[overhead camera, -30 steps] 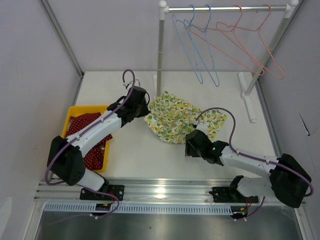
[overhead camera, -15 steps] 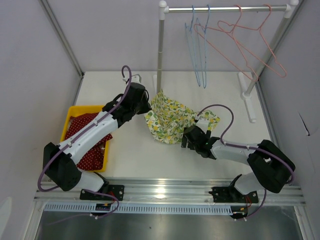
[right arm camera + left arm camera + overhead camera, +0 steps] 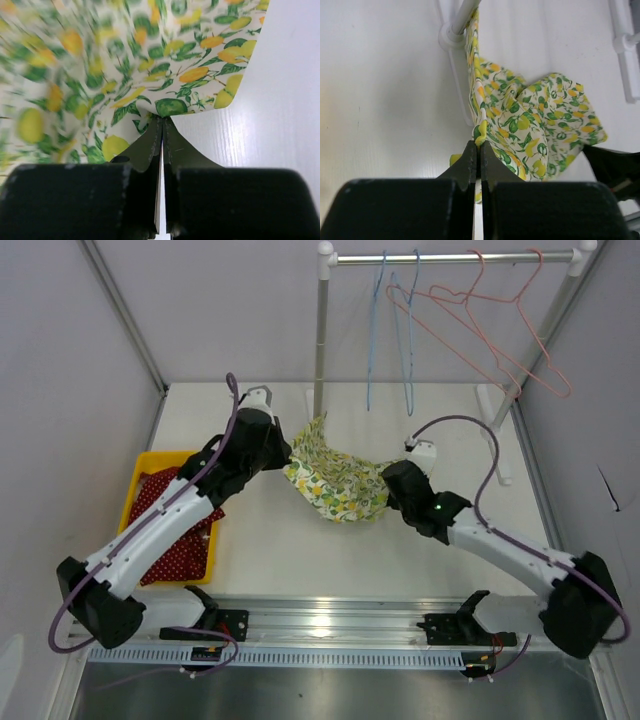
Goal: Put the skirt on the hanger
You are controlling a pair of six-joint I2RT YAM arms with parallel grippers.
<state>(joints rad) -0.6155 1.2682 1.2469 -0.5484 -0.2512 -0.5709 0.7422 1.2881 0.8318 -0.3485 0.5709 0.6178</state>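
Now, from above: the lemon-print skirt point(image 3: 340, 488) is strung between both arms over the table point(image 3: 260, 535), with the left gripper point(image 3: 284, 456) pinching its left edge and the right gripper point(image 3: 391, 483) pinching the right, below the hangers point(image 3: 405, 350). Left wrist: jaws clamped on a fold, cloth running up to the rack post point(image 3: 465, 15). Right wrist: jaws clamped on the hem, fabric blurred.

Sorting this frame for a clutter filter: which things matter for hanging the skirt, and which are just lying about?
In the job: skirt, left gripper, right gripper (both shut on it), blue hangers, pink hangers, rail.
Lying about: yellow bin, red cloth in it.
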